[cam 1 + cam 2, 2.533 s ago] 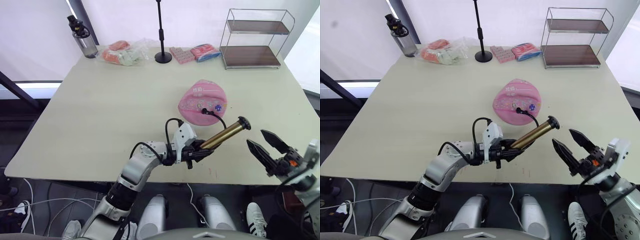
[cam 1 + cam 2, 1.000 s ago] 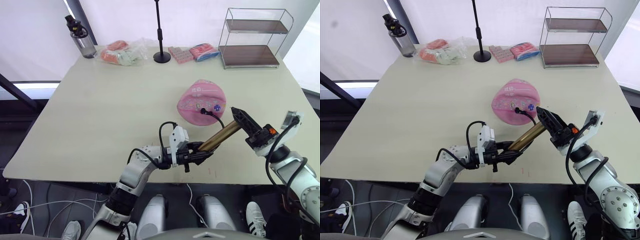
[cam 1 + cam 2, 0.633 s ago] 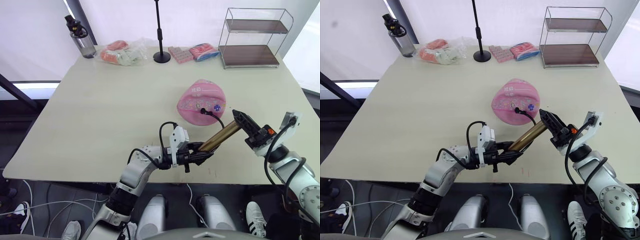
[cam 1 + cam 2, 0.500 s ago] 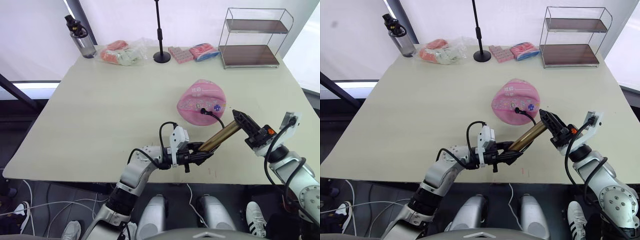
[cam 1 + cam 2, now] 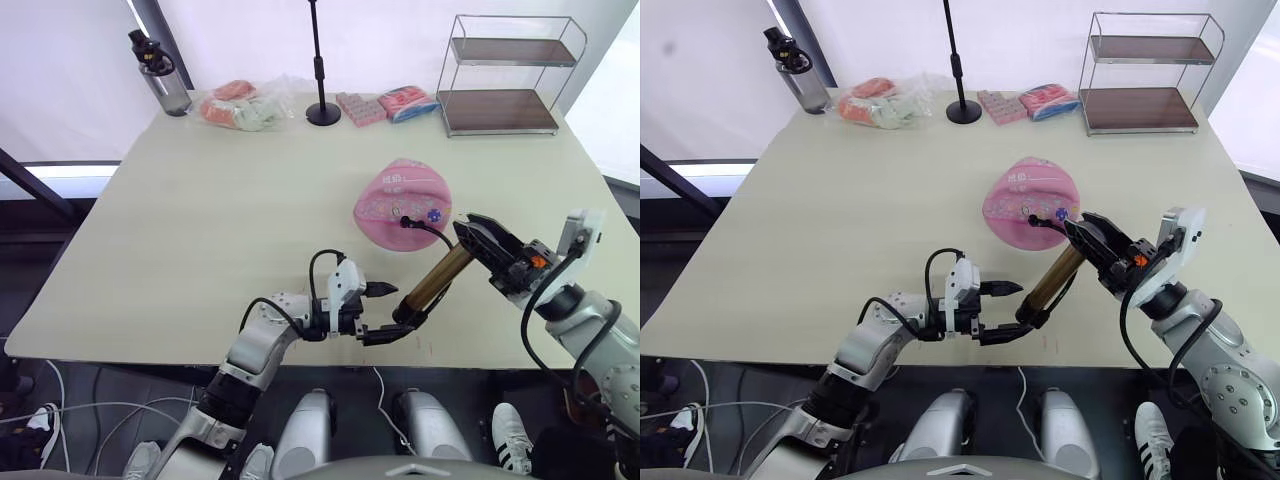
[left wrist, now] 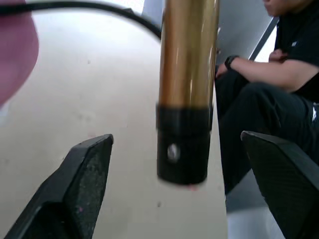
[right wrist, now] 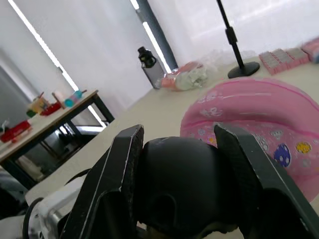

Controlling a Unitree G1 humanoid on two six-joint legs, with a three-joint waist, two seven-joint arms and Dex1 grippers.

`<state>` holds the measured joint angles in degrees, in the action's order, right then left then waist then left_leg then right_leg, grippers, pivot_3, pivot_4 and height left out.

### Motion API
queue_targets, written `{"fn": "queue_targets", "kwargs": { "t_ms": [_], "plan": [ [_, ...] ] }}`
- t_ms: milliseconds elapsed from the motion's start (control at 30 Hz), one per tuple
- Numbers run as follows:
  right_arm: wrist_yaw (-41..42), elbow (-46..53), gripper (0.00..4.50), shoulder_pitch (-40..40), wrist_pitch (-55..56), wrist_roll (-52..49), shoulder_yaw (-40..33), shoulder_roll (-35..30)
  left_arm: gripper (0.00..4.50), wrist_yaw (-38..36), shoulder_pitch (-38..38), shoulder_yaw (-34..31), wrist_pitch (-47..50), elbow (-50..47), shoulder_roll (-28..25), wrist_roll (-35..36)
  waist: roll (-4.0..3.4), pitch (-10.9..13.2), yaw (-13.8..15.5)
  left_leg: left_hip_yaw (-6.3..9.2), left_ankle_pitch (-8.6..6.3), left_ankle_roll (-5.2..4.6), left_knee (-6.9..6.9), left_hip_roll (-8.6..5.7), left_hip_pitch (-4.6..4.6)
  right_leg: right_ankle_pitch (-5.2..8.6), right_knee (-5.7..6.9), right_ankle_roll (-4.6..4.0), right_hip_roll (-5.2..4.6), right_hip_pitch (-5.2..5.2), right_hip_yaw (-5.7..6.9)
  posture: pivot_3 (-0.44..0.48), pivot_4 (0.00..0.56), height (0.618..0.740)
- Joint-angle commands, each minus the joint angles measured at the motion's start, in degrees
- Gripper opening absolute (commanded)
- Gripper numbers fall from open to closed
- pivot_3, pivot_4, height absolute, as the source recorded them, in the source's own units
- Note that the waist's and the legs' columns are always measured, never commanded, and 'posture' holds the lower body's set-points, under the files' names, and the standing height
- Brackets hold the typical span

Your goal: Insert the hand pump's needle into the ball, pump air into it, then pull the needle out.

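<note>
One bronze-gold hand pump (image 5: 437,279) — black-capped, tilted — hose reaching the ball (image 5: 395,194).

My right gripper (image 5: 1087,237) has its jaws clamped on the pump (image 5: 1054,276) handle end. My left gripper (image 5: 1014,308) jaws gape around its lower cap. Hose runs to ball (image 5: 1025,210) on table (image 5: 840,200).

lab or test room, plain table (image 5: 200,220), wire shelf (image 5: 510,75), seated person (image 6: 279,74)
</note>
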<state>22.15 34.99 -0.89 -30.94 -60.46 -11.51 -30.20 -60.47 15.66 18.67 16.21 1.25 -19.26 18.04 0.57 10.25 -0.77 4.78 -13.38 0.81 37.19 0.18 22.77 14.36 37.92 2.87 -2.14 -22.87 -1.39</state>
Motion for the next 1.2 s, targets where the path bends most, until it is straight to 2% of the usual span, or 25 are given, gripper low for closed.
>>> {"fn": "queue_targets", "kwargs": {
  "t_ms": [33, 267, 400, 733, 967, 1200],
  "plan": [
    [7.43, 2.53, 1.73, 0.76, 4.78, 7.71, 0.90, -3.10, 4.47, -5.06, 2.96, -0.97, -5.41, 3.02, -2.54, -0.91, 0.01, 0.00, 0.08, 0.00, 0.00, 0.00, 0.00, 0.00, 0.00, 0.00, 0.00, 0.00, 0.00, 0.00, 0.01, 0.000, 0.150, 0.731],
    [20.32, -1.50, 1.73, 1.89, 16.85, 24.83, 4.99, -8.10, 4.47, -10.81, 9.80, -2.41, -13.02, 14.48, -4.55, -2.26, 0.04, 0.02, 0.06, -0.02, 0.00, 0.00, 0.01, -0.01, 0.01, -0.01, -0.06, 0.02, -0.01, 0.00, 0.01, 0.000, 0.150, 0.731],
    [22.93, -4.13, 1.73, 2.77, 22.62, 28.87, 5.33, -6.84, 4.47, -11.48, 14.38, -2.39, -18.00, 20.93, -3.61, -4.52, 0.06, 0.03, 0.03, 0.00, 0.00, 0.00, -0.01, -0.01, 0.02, -0.02, -0.05, 0.04, 0.00, 0.00, 0.04, 0.000, 0.150, 0.731],
    [26.69, -6.96, 1.73, 0.95, 27.42, 27.39, 4.15, -2.69, 4.47, -10.57, 18.26, 1.75, -21.94, 27.11, 6.61, -8.85, 0.11, 0.06, 0.03, 0.01, 0.00, 0.00, 0.01, -0.04, 0.05, -0.05, -0.02, 0.03, -0.01, 0.01, 0.03, 0.000, 0.150, 0.731],
    [32.84, -9.38, 1.73, 0.99, 24.73, 22.11, 3.52, -4.20, 4.47, -10.28, 21.59, 3.75, -25.67, 37.62, 12.90, -13.01, 0.11, 0.06, -0.02, 0.01, 0.00, 0.00, 0.02, -0.03, 0.00, -0.05, 0.03, 0.04, 0.02, 0.01, 0.02, 0.000, 0.150, 0.731],
    [38.65, -14.53, 1.73, -0.84, 28.49, 25.14, 4.34, -5.15, 4.47, -12.60, 23.80, 5.29, -28.50, 43.52, 14.61, -16.28, 0.12, 0.06, 0.00, 0.03, 0.00, 0.00, 0.02, -0.03, 0.01, -0.04, 0.03, 0.05, 0.03, 0.01, 0.04, 0.000, 0.150, 0.731]
  ]
}}
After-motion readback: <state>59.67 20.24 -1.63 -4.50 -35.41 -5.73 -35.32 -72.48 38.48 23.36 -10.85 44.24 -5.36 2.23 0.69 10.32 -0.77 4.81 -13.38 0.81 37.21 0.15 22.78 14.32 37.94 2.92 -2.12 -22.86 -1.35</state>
